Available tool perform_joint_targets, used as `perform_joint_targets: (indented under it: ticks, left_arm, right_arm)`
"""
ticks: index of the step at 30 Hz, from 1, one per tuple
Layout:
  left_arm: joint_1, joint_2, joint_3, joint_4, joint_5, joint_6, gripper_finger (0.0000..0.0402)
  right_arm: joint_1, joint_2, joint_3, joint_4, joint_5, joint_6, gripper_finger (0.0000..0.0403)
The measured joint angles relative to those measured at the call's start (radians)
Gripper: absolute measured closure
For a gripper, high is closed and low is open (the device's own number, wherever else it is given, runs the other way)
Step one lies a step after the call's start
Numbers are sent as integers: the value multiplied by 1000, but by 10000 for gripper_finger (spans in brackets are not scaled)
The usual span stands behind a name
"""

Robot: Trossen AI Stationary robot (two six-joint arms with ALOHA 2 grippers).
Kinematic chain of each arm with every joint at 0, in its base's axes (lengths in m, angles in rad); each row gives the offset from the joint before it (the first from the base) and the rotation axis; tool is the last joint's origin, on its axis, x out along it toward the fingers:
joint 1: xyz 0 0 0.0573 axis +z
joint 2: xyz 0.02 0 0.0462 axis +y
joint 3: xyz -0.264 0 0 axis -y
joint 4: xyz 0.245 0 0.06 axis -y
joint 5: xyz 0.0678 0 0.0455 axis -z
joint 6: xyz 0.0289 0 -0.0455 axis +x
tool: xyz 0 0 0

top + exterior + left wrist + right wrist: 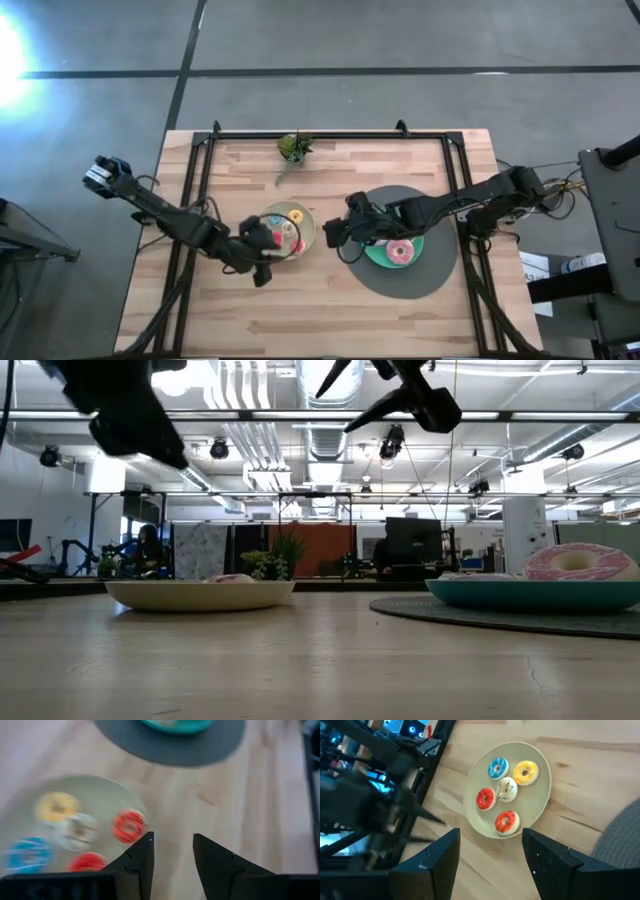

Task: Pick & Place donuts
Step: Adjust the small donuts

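Note:
Several mini donuts lie on a beige plate (305, 215): blue (497, 767), yellow (525, 772), cream (507, 789) and two red ones (485, 799), (506, 821). A bigger pink donut (400, 251) rests on a teal plate (378, 256). My left gripper (275, 254) hovers open above the beige plate's near edge; in its wrist view (172, 845) a red mini donut (129, 826) lies beside the fingers. My right gripper (331, 235) is open and raised between the two plates, its fingers (490, 845) pointing toward the beige plate. In the low view both grippers are well above the table.
The teal plate sits on a round dark grey mat (400, 285). A small green plant (293, 148) stands near the table's far edge. Black rails (195, 190) run along the table's left, right and far sides. Bare wood (300, 310) lies toward the near edge.

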State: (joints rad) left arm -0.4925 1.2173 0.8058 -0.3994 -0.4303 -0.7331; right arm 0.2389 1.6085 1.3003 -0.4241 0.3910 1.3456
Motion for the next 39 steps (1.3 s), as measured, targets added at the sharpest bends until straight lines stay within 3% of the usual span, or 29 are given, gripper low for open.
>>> perform_joint_targets:
  ticks: [4,8,17,27,39]
  left_arm:
    - [1,74,-103,258,32,5,292]
    - [28,149,-143,401,2,4,292]
    - [150,295,-114,402,28,0,292]
    - [181,373,-95,384,79,24,292]
    - [194,351,-95,302,-68,-22,292]
  right_arm:
    - [0,10,0,0,0,5,197]
    - [1,-15,0,-4,13,0,197]
    - [13,-35,1,-15,31,6,197]
    - [24,-35,1,-30,54,14,197]
    - [24,-35,1,-45,54,16,197]
